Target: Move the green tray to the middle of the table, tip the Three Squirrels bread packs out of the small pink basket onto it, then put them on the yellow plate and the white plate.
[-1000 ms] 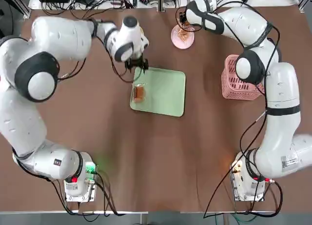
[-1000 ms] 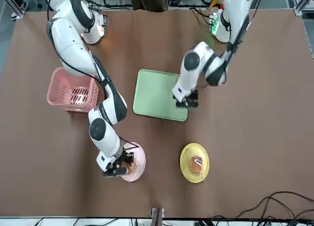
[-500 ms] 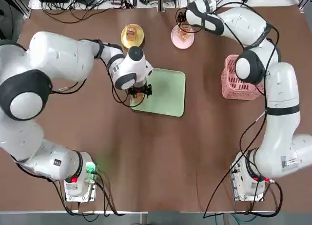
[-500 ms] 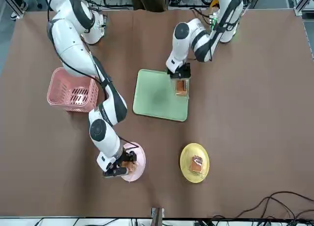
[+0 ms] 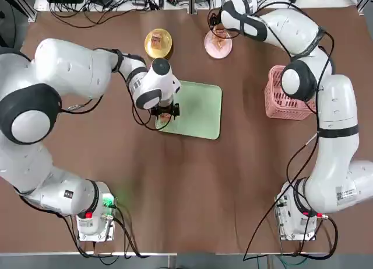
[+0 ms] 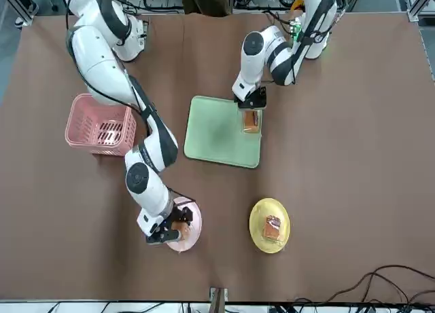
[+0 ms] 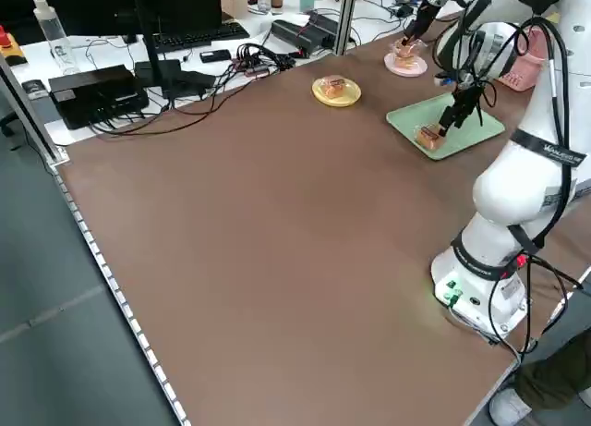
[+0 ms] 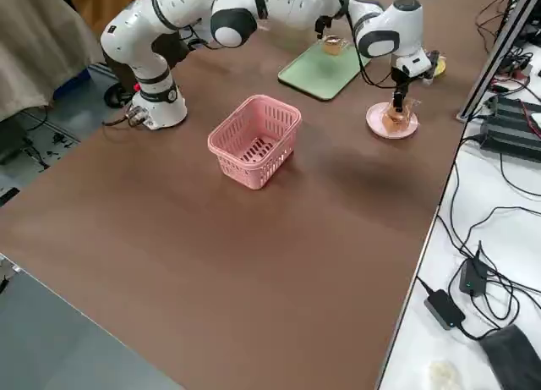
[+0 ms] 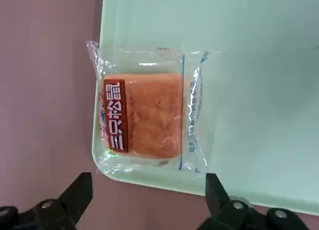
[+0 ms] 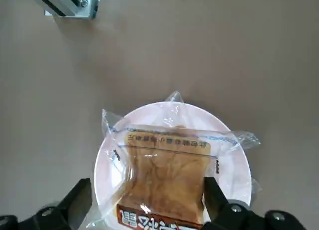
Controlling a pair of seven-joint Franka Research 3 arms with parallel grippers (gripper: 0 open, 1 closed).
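The green tray (image 5: 195,110) lies mid-table. One Three Squirrels bread pack (image 9: 144,115) rests on its left edge. My left gripper (image 5: 166,111) hovers open above the tray's near edge, just short of that pack, not touching it. The yellow plate (image 5: 158,42) at the far edge holds one pack (image 6: 272,226). Beside it, the white plate (image 10: 169,120) carries a pack (image 10: 167,175). My right gripper (image 6: 163,233) stands open right over the white plate, with the pack lying loose below its fingers. The small pink basket (image 5: 284,95) sits upright to the right.
The right arm (image 5: 303,76) arches over the pink basket on its way to the far edge. Cables and equipment (image 7: 138,70) lie beyond the table's far side. Bare brown tabletop (image 5: 198,193) stretches between the tray and the arm bases.
My left gripper came from the tray's far left corner toward the robot and now hangs just short of the pack, uncovering the yellow plate. The right gripper stayed at the white plate.
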